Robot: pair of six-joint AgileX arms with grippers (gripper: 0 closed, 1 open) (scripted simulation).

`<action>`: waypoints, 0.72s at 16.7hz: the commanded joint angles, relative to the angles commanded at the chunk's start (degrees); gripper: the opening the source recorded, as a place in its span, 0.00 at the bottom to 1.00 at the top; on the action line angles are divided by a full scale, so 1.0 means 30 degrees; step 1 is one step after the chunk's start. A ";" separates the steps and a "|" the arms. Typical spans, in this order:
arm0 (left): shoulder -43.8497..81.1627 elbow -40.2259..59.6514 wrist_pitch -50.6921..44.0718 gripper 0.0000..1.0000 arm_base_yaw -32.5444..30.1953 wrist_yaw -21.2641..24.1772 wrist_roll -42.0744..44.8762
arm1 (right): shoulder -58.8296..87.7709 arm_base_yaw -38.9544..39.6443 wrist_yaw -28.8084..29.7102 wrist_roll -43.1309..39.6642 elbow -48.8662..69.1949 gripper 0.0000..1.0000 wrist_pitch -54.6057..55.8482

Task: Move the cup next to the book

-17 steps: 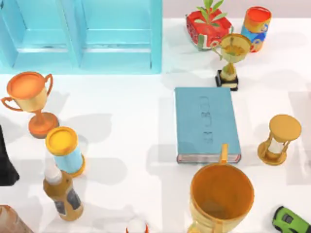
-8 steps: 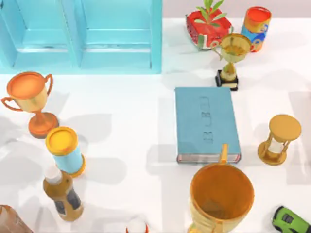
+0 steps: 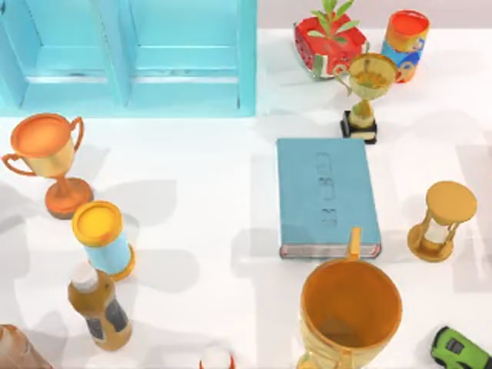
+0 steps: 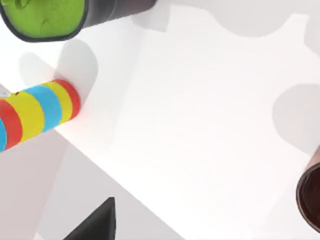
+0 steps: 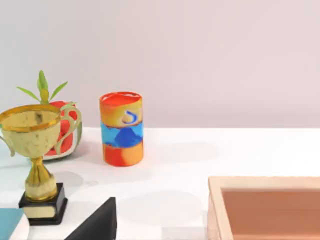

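Top view: book (image 3: 327,194), lettering unreadable.

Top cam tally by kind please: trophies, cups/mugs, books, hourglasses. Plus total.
Trophies: 2 (orange trophy, gold trophy)
Cups/mugs: 2 (cup, orange mug)
Books: 1 (book)
Hourglasses: 1 (hourglass)
Total: 6

book (image 3: 328,197): teal, flat, table centre-right | cup (image 3: 17,350): reddish-brown, bottom-left corner
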 joint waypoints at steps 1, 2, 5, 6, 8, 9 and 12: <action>0.1087 0.0792 -0.1115 1.00 0.0595 -0.0038 0.2178 | 0.0000 0.0000 0.0000 0.0000 0.0000 1.00 0.0000; 0.2102 0.1516 -0.2171 1.00 0.1162 -0.0083 0.4190 | 0.0000 0.0000 0.0000 0.0000 0.0000 1.00 0.0000; 0.4670 0.3288 -0.4877 1.00 0.2643 -0.0245 0.9060 | 0.0000 0.0000 0.0000 0.0000 0.0000 1.00 0.0000; 0.5347 0.3743 -0.5601 1.00 0.3045 -0.0300 1.0284 | 0.0000 0.0000 0.0000 0.0000 0.0000 1.00 0.0000; 0.6388 0.4435 -0.6753 1.00 0.3681 -0.0399 1.2130 | 0.0000 0.0000 0.0000 0.0000 0.0000 1.00 0.0000; 0.6735 0.4665 -0.7165 1.00 0.3905 -0.0436 1.2748 | 0.0000 0.0000 0.0000 0.0000 0.0000 1.00 0.0000; 0.7073 0.4884 -0.7596 1.00 0.4134 -0.0476 1.3373 | 0.0000 0.0000 0.0000 0.0000 0.0000 1.00 0.0000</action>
